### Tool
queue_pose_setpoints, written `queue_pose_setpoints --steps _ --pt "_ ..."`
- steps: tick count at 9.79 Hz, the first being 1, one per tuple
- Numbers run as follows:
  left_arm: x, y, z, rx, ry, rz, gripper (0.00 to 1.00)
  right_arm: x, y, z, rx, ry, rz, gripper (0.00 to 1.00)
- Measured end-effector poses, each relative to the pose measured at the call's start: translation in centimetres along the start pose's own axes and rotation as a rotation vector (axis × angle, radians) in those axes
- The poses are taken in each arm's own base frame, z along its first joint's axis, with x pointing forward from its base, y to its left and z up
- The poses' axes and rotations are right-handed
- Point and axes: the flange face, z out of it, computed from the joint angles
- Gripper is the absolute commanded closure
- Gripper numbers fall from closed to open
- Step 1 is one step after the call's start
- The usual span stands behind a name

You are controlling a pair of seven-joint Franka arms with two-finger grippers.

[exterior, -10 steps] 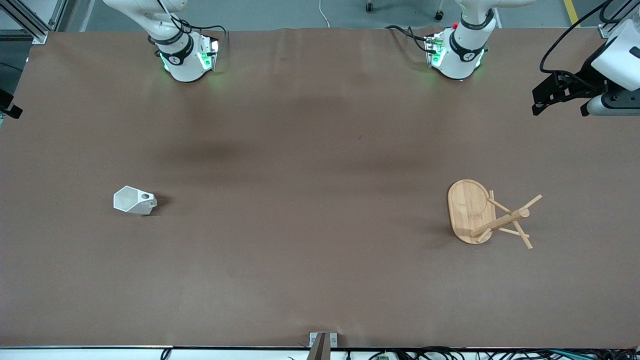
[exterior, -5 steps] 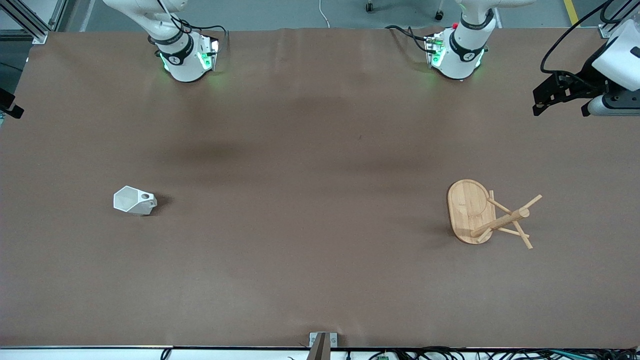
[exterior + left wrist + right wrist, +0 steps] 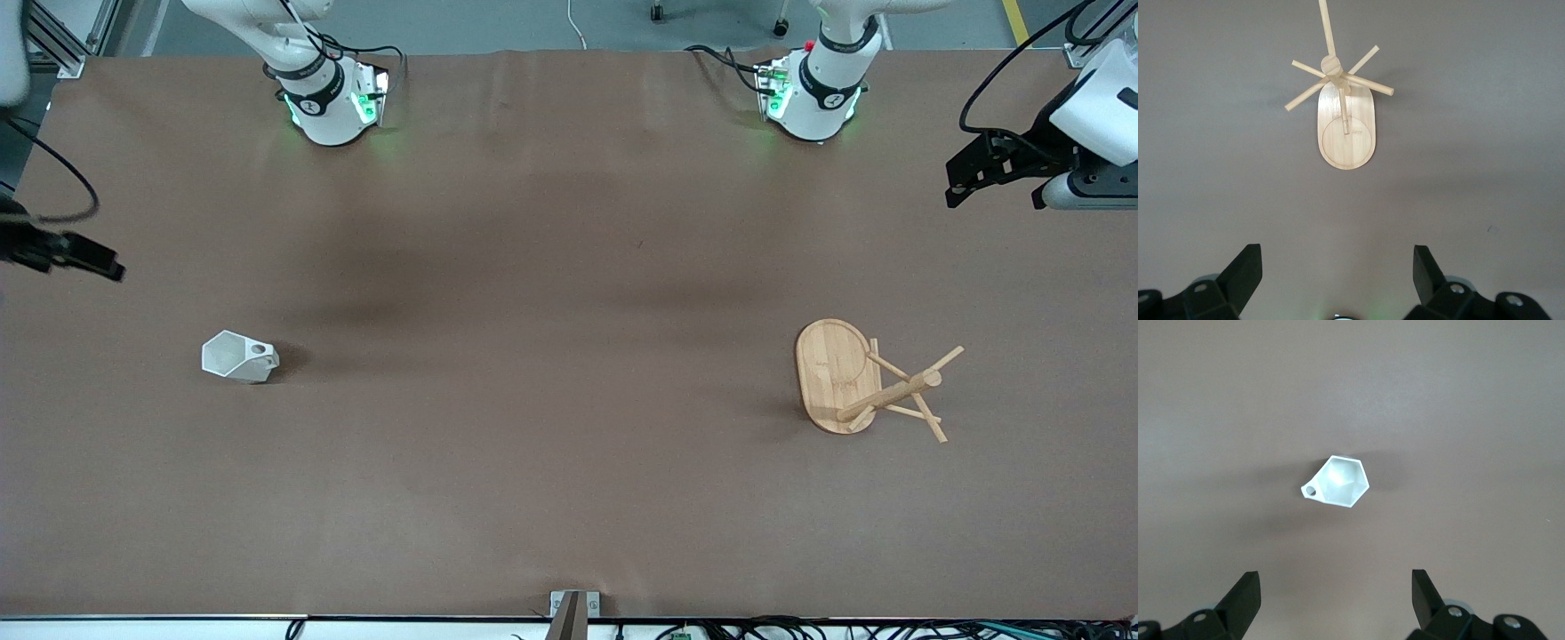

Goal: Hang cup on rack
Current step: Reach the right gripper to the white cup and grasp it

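Observation:
The white faceted cup (image 3: 238, 356) sits on the brown table toward the right arm's end, with its mouth and the hole in its handle showing from above. It also shows in the right wrist view (image 3: 1338, 482). The bamboo rack (image 3: 867, 382) stands on its oval base toward the left arm's end and also shows in the left wrist view (image 3: 1345, 130). My right gripper (image 3: 71, 253) (image 3: 1335, 587) is open and empty, up over the table's edge at the right arm's end, apart from the cup. My left gripper (image 3: 993, 191) (image 3: 1337, 267) is open and empty, over the left arm's end, apart from the rack.
The brown table (image 3: 551, 293) is bare between the cup and the rack. The two arm bases (image 3: 329, 98) (image 3: 813, 93) stand along its edge farthest from the front camera. A small metal bracket (image 3: 573, 604) sits at the edge nearest that camera.
My right gripper has come into the front view at the right arm's end, over the table's edge and closer to the cup. My left gripper has hardly moved. Cup and rack are still.

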Motion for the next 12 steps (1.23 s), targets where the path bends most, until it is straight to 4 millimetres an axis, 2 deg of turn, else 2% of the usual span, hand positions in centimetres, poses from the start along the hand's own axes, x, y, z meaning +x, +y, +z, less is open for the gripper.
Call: queue_pose_setpoints --steps 3,4,5,8,10,12 --pt "0.0 0.0 0.1 0.0 -0.005 0.0 0.0 2.1 1.6 12.3 -0.009 0.037 -0.074 0.0" --pt "0.0 0.0 0.1 0.0 -0.006 0.0 0.0 2.2 2.5 15.6 -0.013 0.05 -0.095 0.0" --pt "0.0 0.0 0.1 0.0 -0.006 0.001 0.0 2.2 3.2 17.9 -0.016 0.058 -0.101 0.0" --pt "0.0 0.0 0.1 0.0 -0.006 0.001 0.0 1.8 3.2 22.8 -0.023 0.079 -0.128 0.02" --pt "0.0 0.0 0.1 0.0 -0.007 0.001 0.0 1.2 3.2 24.9 -0.019 0.055 -0.144 0.17" --pt "-0.5 0.3 0.5 0.004 -0.051 0.014 0.0 0.9 3.2 26.1 0.027 0.042 -0.139 0.4"
